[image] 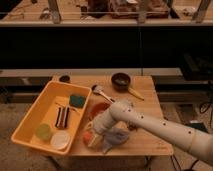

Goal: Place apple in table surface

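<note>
The apple (88, 137) is a small orange-red round fruit low over the front left of the wooden table surface (150, 107), right beside the yellow bin. My gripper (93, 134) is at the apple, at the end of the white arm that reaches in from the lower right. The arm's end covers part of the apple, and I cannot tell whether it rests on the planks. The wider orange bowl (98, 109) sits just behind the gripper.
A yellow bin (30, 122) on the left holds a green sponge (76, 101), a dark striped item (62, 116), a pale green cup (43, 131) and a white lid (60, 141). A grey cloth (117, 138) lies right of the apple. A dark bowl (120, 80) and a spoon (100, 92) are at the back.
</note>
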You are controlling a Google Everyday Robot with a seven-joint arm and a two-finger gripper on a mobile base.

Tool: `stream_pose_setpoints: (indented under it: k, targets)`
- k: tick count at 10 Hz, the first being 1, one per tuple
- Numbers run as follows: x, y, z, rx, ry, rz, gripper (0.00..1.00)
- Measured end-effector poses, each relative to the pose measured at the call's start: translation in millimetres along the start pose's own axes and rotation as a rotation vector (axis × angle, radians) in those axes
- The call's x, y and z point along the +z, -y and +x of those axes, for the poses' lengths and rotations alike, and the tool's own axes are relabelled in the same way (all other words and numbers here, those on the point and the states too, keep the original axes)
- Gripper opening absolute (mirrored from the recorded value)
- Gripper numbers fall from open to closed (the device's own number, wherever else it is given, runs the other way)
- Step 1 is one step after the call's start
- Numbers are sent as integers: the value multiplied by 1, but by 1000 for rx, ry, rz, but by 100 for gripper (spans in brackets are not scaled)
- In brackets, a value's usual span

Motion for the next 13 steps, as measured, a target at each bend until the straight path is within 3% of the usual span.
stream_pose_setpoints:
  k: [3, 5, 9, 13]
  targets:
    - [3, 0, 3, 4, -29, -15, 69]
    - [0, 4, 9, 7, -50, -14, 80]
    - [-6, 12, 17, 8, -71, -16, 80]
    - [-6, 13, 18, 12, -48, -20, 80]
